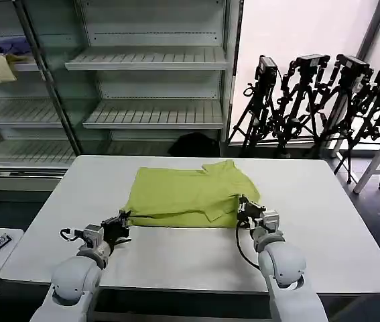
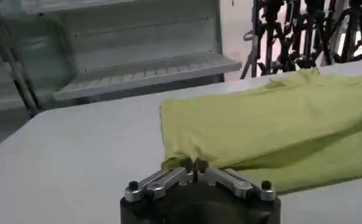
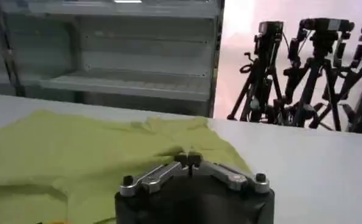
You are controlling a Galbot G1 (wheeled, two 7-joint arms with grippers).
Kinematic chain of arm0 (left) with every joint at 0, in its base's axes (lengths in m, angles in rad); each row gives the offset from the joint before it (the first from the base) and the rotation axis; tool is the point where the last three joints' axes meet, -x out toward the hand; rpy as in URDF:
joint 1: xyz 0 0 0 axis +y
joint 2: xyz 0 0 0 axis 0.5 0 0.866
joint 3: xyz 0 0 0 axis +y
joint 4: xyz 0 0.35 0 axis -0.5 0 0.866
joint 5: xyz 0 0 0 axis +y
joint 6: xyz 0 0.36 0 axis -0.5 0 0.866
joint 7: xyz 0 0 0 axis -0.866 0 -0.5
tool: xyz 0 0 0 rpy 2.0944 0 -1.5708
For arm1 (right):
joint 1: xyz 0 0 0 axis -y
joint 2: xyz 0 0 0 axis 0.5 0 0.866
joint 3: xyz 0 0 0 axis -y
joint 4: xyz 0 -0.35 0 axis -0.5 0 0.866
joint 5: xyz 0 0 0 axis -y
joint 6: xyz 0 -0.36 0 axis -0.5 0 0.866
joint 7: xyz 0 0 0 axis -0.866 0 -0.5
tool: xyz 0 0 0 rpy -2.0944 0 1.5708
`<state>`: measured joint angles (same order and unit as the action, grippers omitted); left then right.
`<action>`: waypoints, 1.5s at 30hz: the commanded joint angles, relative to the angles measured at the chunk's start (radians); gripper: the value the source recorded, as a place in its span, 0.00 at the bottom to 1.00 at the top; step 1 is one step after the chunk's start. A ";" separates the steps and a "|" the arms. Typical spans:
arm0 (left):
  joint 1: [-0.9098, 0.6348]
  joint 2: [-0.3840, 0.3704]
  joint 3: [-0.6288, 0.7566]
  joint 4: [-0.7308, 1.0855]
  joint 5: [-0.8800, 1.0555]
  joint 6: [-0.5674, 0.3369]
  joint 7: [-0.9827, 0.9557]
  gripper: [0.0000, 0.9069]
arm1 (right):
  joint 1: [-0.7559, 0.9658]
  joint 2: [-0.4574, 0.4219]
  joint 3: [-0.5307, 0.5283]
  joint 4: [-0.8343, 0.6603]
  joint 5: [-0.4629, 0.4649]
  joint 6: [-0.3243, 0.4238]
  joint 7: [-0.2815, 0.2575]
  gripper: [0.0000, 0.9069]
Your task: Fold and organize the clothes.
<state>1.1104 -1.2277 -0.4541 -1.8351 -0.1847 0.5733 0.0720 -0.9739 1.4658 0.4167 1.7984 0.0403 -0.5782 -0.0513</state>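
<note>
Left gripper (image 1: 124,218) low over the table (image 1: 324,201), at the near left corner of the lime T-shirt (image 1: 190,194); in the left wrist view fingertips (image 2: 194,163) pressed together, pinching a small peak of the green hem. Right gripper (image 1: 242,206) at the near right side of the same garment, beside the folded sleeve; in the right wrist view fingertips (image 3: 190,159) closed tight against each other on a fold of the fabric. T-shirt (image 2: 272,128) lying partly folded in the middle of the white table, far edge near the back rim, near edge between the two grippers. Wide bare tabletop to the left and right of the cloth, and a bare strip along the front rim. Behind the table, grey shelves (image 1: 153,60); at the back right, black tripods (image 1: 310,100), well apart from the garment.
</note>
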 commanded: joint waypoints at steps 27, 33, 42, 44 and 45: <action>0.032 0.020 -0.024 -0.052 -0.026 -0.002 -0.021 1.00 | -0.217 -0.051 0.060 0.174 0.019 -0.002 -0.015 1.00; 0.040 0.007 -0.025 -0.038 -0.026 -0.016 -0.020 1.00 | -0.258 -0.064 0.107 0.210 0.037 -0.001 -0.014 1.00; 0.037 0.000 -0.028 -0.005 -0.026 -0.027 -0.019 1.00 | -0.264 -0.057 0.142 0.171 0.042 0.000 -0.024 1.00; 0.038 -0.001 -0.029 -0.001 -0.027 -0.029 -0.018 1.00 | -0.264 -0.056 0.146 0.160 0.043 0.001 -0.025 0.98; 0.038 -0.002 -0.030 0.002 -0.027 -0.031 -0.017 1.00 | -0.264 -0.055 0.147 0.153 0.043 0.001 -0.027 0.97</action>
<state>1.1409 -1.2277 -0.4811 -1.8500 -0.2078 0.5483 0.0535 -1.2108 1.4126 0.5426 1.9597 0.0794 -0.5778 -0.0746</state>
